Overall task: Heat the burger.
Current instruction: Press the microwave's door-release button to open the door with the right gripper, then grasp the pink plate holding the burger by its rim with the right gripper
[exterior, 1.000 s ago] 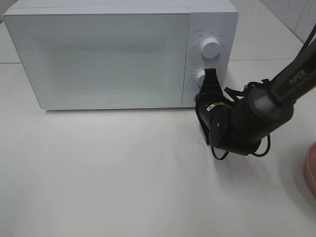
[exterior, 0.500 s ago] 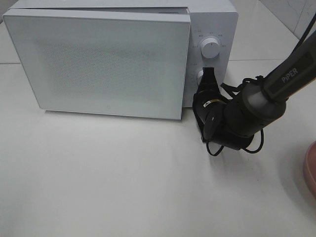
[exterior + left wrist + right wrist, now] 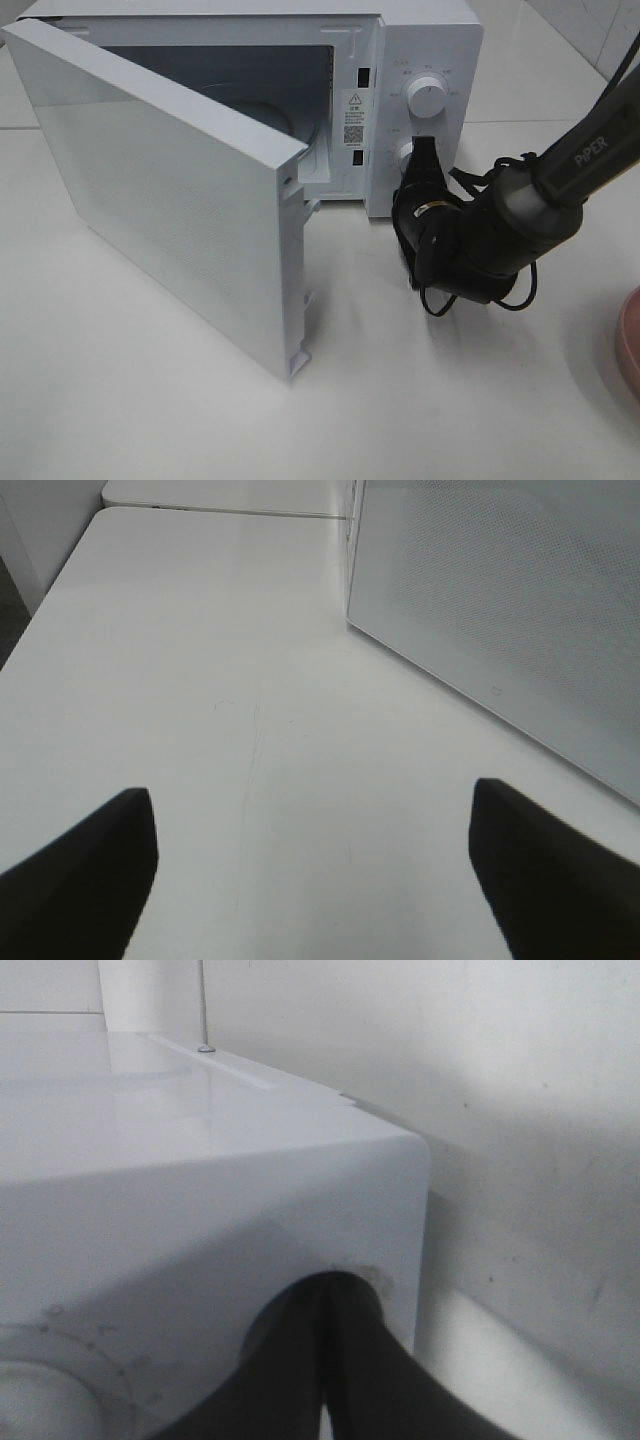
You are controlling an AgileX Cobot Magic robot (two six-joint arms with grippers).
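Observation:
The burger is out of view in every frame. The white microwave [image 3: 425, 40] stands at the back of the table with its door [image 3: 170, 200] swung wide open to the left, showing the empty cavity [image 3: 250, 95]. My right gripper [image 3: 424, 150] is shut, with its closed tips against the lower control [image 3: 405, 157] on the panel; the right wrist view shows the tips [image 3: 322, 1295] pressed to the microwave's front corner. My left gripper [image 3: 310, 880] is open and empty above the bare table, beside the door's outer face [image 3: 500, 610].
The edge of a round pink plate [image 3: 630, 345] shows at the right border. The upper dial [image 3: 428, 97] is above my right gripper. The open door reaches well out over the table's left middle. The table [image 3: 450, 400] is white.
The microwave door has swung from shut to wide open toward the left front. My right gripper has stayed at the lower control on the panel.

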